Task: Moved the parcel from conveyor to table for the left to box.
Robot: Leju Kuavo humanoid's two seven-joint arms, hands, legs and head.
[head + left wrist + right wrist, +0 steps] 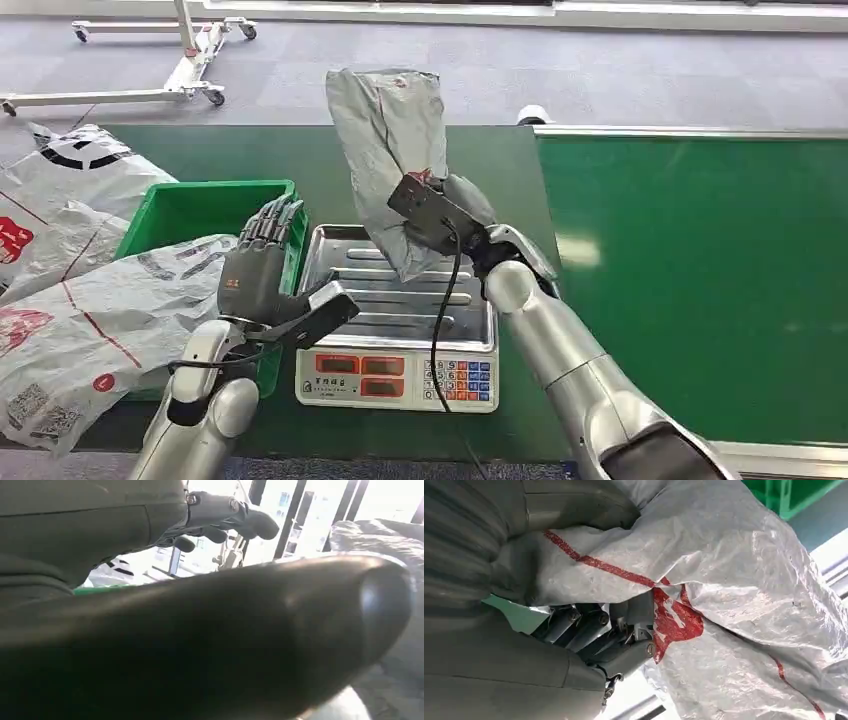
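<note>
Two robot hands on record. Head view: right robot hand, centre of the frame, grips a crumpled grey plastic mailer parcel at its lower end; the parcel stands upright in the air above the steel pan of a white electronic weighing scale with red displays and a coloured keypad. A black camera block and its cable sit on the back of that wrist. Left robot hand, lower left of centre, is raised with fingers spread and upright, holding nothing, just beside the scale's left edge and in front of a green plastic crate. White printed plastic bags with red stripes lie heaped at the left of the frame, partly over the crate. The scale and crate rest on a dark green tabletop; a brighter green conveyor belt with a silver rim fills the right side. A white wheeled metal frame stands on grey carpet at the upper left.

Left wrist view: a thick dark thumb crosses the frame, blurred; darker fingertips show at the upper centre, apart from it, against bright windows. A patch of grey plastic shows at the right edge.

Right wrist view: dark metal fingers at lower centre press into the wrinkled grey parcel, which carries a red stripe and a red printed mark; a corner of the green crate shows at the upper right.
</note>
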